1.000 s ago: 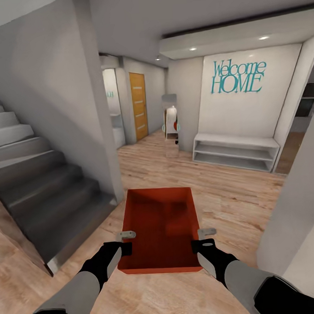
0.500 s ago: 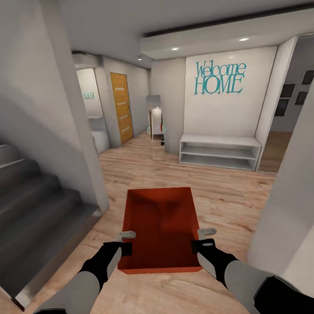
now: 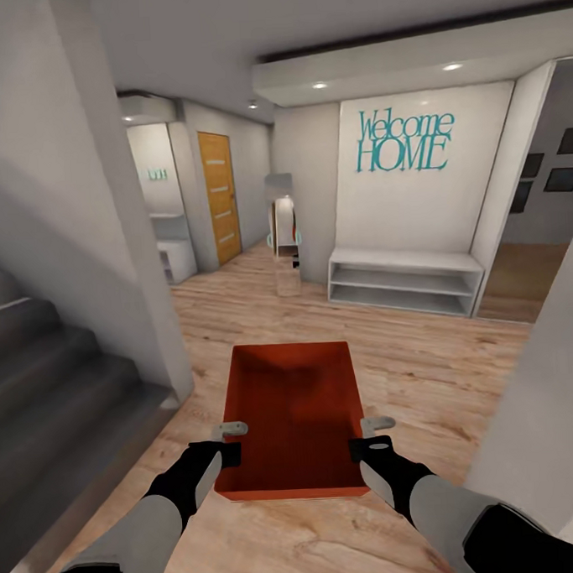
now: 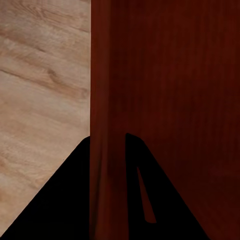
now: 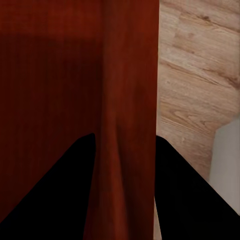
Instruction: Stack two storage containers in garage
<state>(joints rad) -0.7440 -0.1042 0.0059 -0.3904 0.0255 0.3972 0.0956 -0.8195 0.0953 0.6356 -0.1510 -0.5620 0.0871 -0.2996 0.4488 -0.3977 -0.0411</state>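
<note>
I carry one orange-red lidless storage container (image 3: pixel 293 412) level in front of me, above light wood-plank flooring. My left gripper (image 3: pixel 231 441) is shut on the container's left wall, and in the left wrist view the wall (image 4: pixel 107 150) sits pinched between the two dark fingers. On the opposite side, my right gripper (image 3: pixel 368 434) is shut on the right wall, which the right wrist view shows as a red wall (image 5: pixel 127 150) between its fingers. The container is empty inside. An orange-wood door (image 3: pixel 219 196) with pale slits stands far ahead on the left.
Grey stairs (image 3: pixel 47 375) rise at my left beside a white wall corner (image 3: pixel 147 269). Ahead are a white low shelf bench (image 3: pixel 404 282) under a "Welcome HOME" sign (image 3: pixel 403 141), a standing mirror (image 3: pixel 284 236), and a white pillar (image 3: pixel 545 407) close on my right.
The whole view has shifted: the stairs slid leftward and the door and mirror grew slightly nearer, so the camera moved. Both grippers and the container keep the same pose.
</note>
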